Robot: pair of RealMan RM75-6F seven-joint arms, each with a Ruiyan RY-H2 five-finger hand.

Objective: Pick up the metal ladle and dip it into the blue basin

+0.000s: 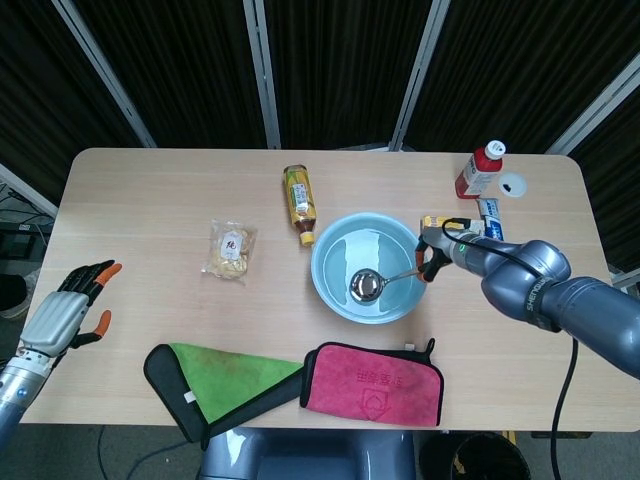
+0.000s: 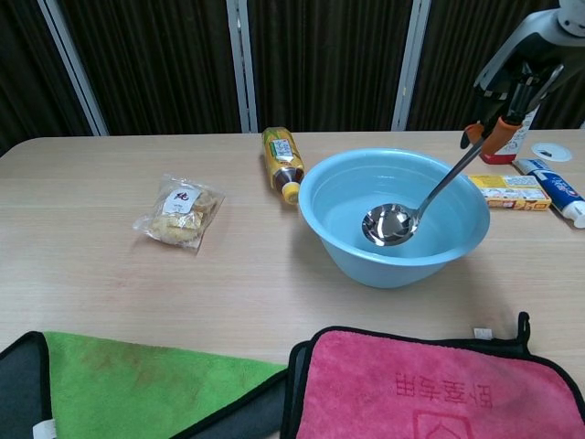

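The metal ladle [image 1: 364, 285] [image 2: 388, 224] has its shiny bowl down inside the blue basin [image 1: 330, 260] [image 2: 329, 187], its handle slanting up to the right over the rim. My right hand [image 1: 435, 254] [image 2: 505, 99] grips the top of the handle, just past the basin's right edge. My left hand [image 1: 68, 312] hovers at the table's left front edge, fingers apart and holding nothing; the chest view does not show it.
A yellow bottle [image 1: 299, 204] lies left of the basin, a snack bag [image 1: 229, 250] further left. A red bottle [image 1: 481, 169], a yellow box [image 1: 452, 231] and a tube [image 1: 492, 222] sit to the right. Pink [image 1: 372, 383] and green [image 1: 220, 385] cloths lie along the front edge.
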